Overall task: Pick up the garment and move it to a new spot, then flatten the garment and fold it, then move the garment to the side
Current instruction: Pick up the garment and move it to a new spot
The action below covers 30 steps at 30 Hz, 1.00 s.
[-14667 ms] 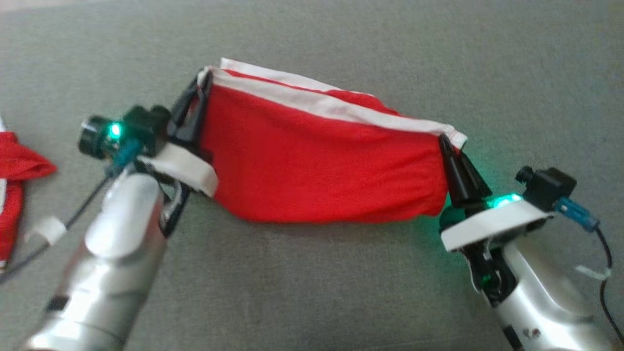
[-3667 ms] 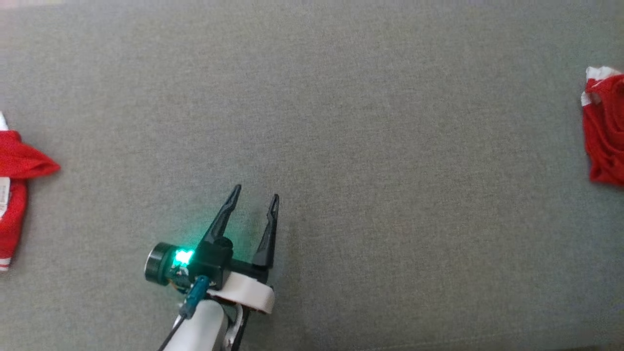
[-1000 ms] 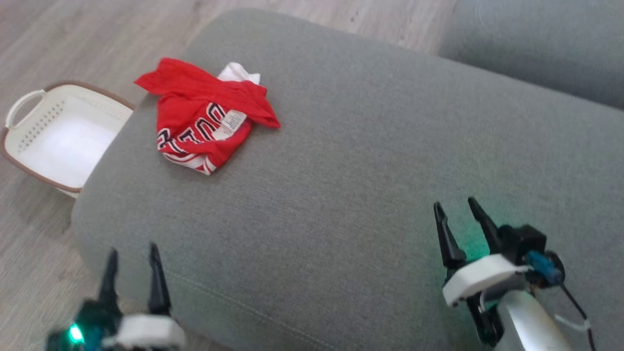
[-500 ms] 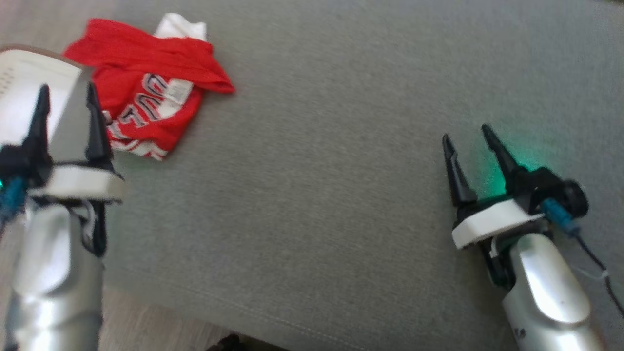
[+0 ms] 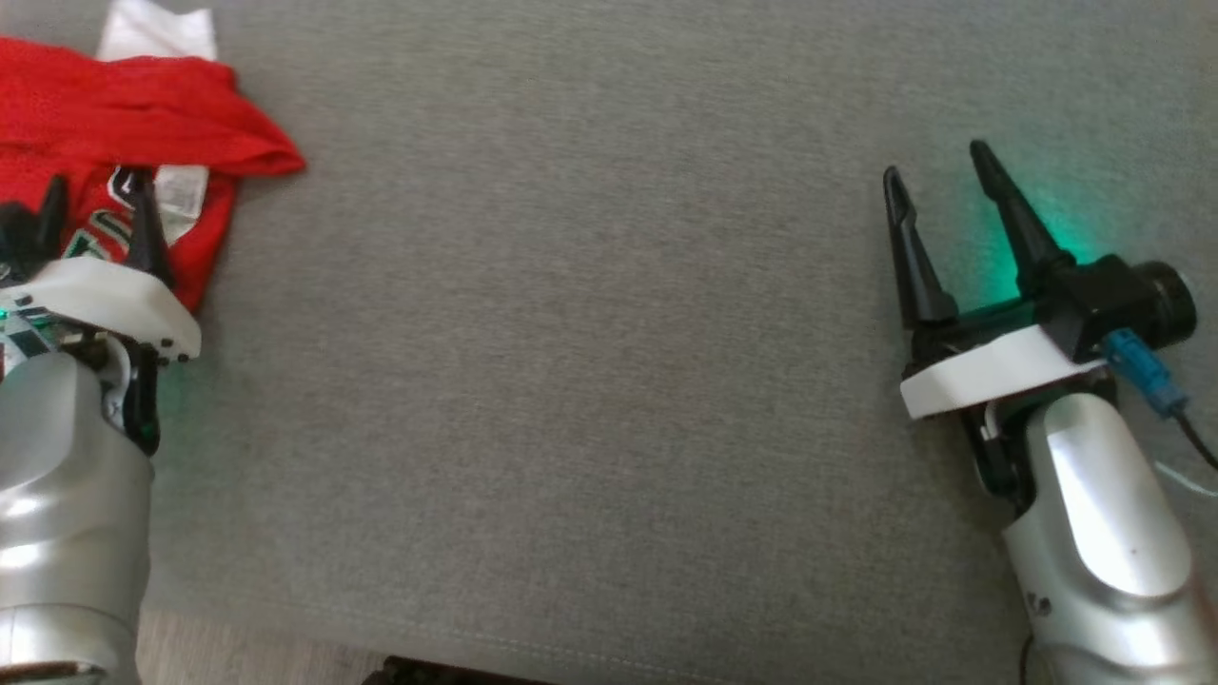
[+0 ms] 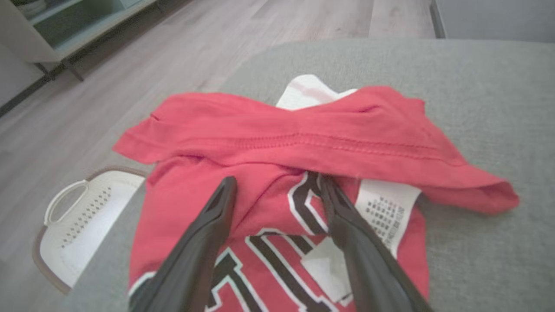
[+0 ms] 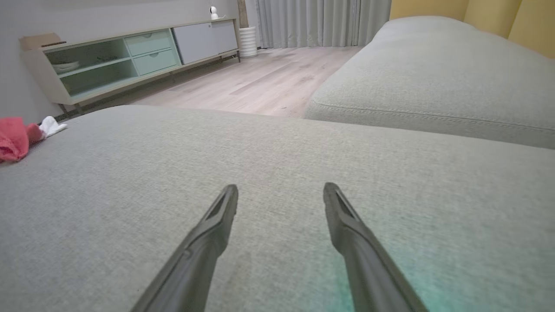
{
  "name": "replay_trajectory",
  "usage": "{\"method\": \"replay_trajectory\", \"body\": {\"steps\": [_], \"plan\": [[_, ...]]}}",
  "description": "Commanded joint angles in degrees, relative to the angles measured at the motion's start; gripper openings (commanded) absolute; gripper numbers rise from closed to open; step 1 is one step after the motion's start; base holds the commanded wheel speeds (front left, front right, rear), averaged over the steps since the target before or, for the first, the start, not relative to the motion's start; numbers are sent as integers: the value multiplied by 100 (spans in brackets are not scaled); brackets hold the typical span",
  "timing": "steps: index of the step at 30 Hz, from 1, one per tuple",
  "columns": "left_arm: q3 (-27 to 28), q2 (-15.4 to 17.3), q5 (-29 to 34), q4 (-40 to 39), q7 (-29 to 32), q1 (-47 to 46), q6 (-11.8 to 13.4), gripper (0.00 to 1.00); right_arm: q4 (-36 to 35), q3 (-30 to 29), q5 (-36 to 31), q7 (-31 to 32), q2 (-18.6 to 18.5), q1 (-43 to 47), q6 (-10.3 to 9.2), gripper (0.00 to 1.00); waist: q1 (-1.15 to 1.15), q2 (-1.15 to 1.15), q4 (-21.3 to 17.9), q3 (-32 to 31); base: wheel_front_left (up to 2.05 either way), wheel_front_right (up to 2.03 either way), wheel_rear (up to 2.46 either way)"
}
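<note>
A crumpled red garment (image 5: 133, 124) with white trim, black-and-white lettering and a white label lies on the grey cushion (image 5: 571, 381) at the upper left of the head view. My left gripper (image 5: 95, 200) hovers open right over its near part, fingers spread above the lettering and nothing between them. The left wrist view shows the garment (image 6: 295, 143) bunched just beyond my open left gripper (image 6: 275, 182). My right gripper (image 5: 937, 171) stands open and empty over bare cushion at the right. From the right wrist, the garment (image 7: 17, 136) is a small red heap far left, beyond the open right gripper (image 7: 279, 188).
A white perforated basket (image 6: 76, 225) with a brown rim sits on the wood floor beside the cushion's left end. A second grey cushion (image 7: 433, 82) lies beyond the right gripper. A low cabinet (image 7: 130, 56) stands against the far wall.
The head camera has swung and dipped, so the garment slid toward the upper left corner. My left gripper has reached forward over the garment. Both grippers stay open.
</note>
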Motion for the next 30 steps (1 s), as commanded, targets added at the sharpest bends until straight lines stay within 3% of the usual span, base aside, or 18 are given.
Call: {"method": "replay_trajectory", "body": {"steps": [1, 4, 5, 6, 13, 21, 25, 30], "plan": [[140, 359, -70, 55, 53, -141, 13, 100, -87, 79, 36, 64, -75, 98, -4, 100, -1, 0, -118, 112, 0, 0, 0], [101, 335, -170, 384, 104, -199, 11, 100, -118, 34, 49, 75, -90, 126, -4, 100, -1, 0, -178, 141, 0, 0, 0], [75, 343, -176, 459, 72, -215, 11, 42, -119, 19, 53, 72, -87, 133, -4, 100, -1, 0, -195, 138, 0, 0, 0], [52, 361, -179, 515, 10, -231, 11, 0, -114, 6, 58, 65, -78, 136, -4, 100, -1, 0, -216, 129, 0, 0, 0], [-144, 692, 94, 322, -687, -502, 97, 0, 60, -53, 122, -71, 45, 144, -4, 100, -1, 0, -323, -111, 0, 0, 0], [-477, 829, 515, -1321, -777, -712, 84, 0, 587, 25, 336, -327, 310, 232, -4, 100, -1, 0, -758, -798, 0, 0, 0], [-785, 645, 626, -1951, -778, -686, 56, 0, 815, 154, 480, -394, 367, 277, -4, 100, -1, 0, -1164, -1123, 0, 0, 0], [-1208, 174, 526, -2535, -779, -554, 29, 0, 943, 529, 901, -422, 380, 329, -4, 100, -1, 0, -1769, -1411, 0, 0, 0]]}}
